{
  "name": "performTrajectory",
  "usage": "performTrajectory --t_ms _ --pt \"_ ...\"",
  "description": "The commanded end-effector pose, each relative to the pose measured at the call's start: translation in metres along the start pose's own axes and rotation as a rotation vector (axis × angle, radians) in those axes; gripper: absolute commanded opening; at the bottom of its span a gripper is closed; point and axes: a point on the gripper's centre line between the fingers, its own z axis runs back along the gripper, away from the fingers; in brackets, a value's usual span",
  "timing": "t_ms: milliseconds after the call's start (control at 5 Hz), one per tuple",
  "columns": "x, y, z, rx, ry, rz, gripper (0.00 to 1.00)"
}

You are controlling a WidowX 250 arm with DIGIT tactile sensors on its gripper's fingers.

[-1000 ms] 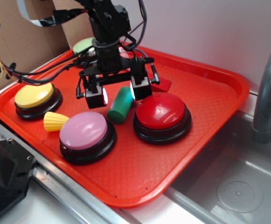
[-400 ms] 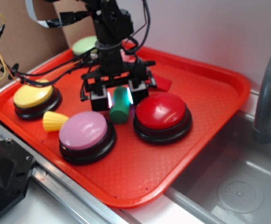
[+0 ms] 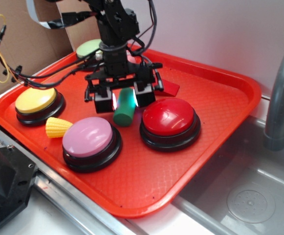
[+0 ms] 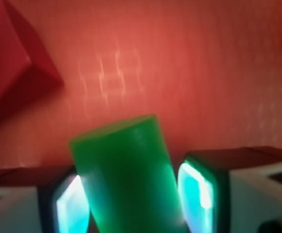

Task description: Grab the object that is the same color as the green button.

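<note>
The object, a dark green cylinder (image 3: 124,111), lies on the red tray (image 3: 215,83) between the pink button and the red button. My gripper (image 3: 123,100) stands over it with one finger on each side, shut on its upper part. From the wrist, the object (image 4: 126,179) fills the space between the two glowing pads (image 4: 70,208), and both pads lie against its sides. The green button (image 3: 89,47), pale and domed, sits at the tray's far left corner behind the arm, partly hidden.
A yellow button (image 3: 34,100), a pink button (image 3: 89,136) and a red button (image 3: 167,116) crowd round the object. A small yellow ridged piece (image 3: 57,127) lies by the pink button. A dark red block (image 3: 168,88) sits behind the gripper. The faucet (image 3: 281,98) and sink are at the right.
The fingers were wide apart around the object; they closed onto its sides. The object now lies a little straighter between them.
</note>
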Motion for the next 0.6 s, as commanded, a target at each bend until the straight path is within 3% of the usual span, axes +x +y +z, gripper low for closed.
performTrajectory --t_ms 0,400 --pt "0.026 0.014 0.074 -0.093 -0.069 -0.310 0.00" --pt "0.060 0.043 0.159 -0.164 -0.109 -0.535 0.00"
